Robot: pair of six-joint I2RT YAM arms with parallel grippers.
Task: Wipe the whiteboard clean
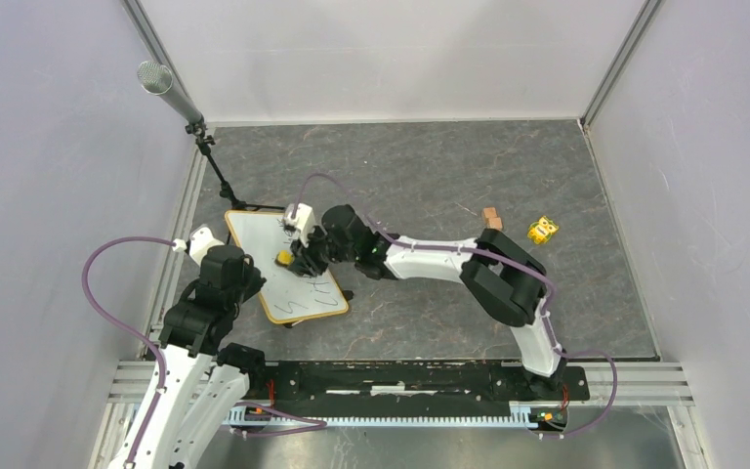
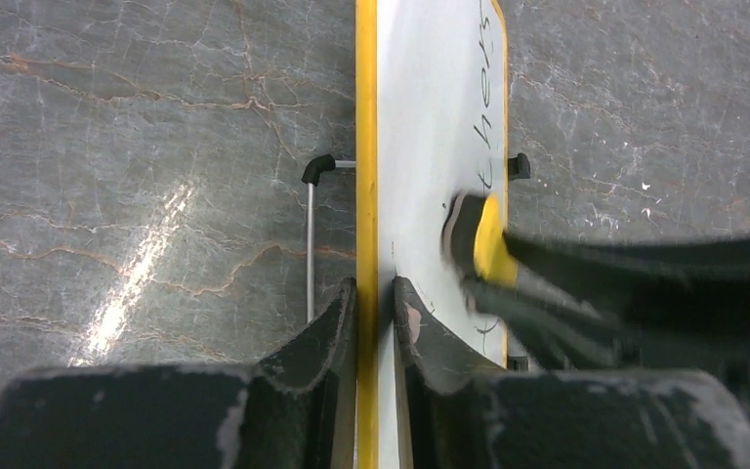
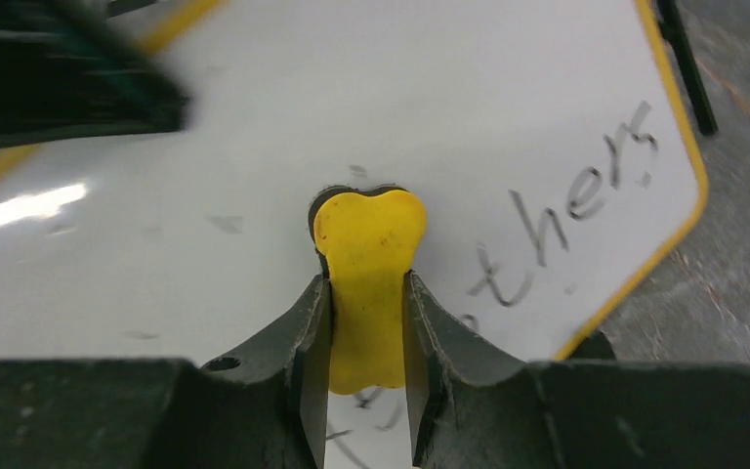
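Tabletop [image 1: 449,166] of dark grey marbled stone, veined in tan and white, fills the middle of the top view. Pale walls [image 1: 391,49] on aluminium posts close it in on three sides. A microphone [image 1: 155,77] on a thin black stand leans in at the upper left. Right of centre lie a small brown block [image 1: 491,217] and, just beside it, a yellow toy [image 1: 543,231].

The only readable writing is black handwritten lettering [image 3: 566,225] at the right of the right wrist view, which looks like "ther"; more strokes near the bottom edge are too cut off to read.

The whiteboard [image 1: 254,239] sits left of centre in the top view, turned at an angle. It has a thin yellow frame, rounded corners and black feet. Its upper part is white with black handwriting and faint grey smudges.

The left gripper [image 2: 376,303] has its jaws pinched narrow on the board's yellow frame edge. The right gripper [image 3: 369,293] clamps a yellow eraser [image 3: 368,234], whose dark pad meets the white surface near the board's middle
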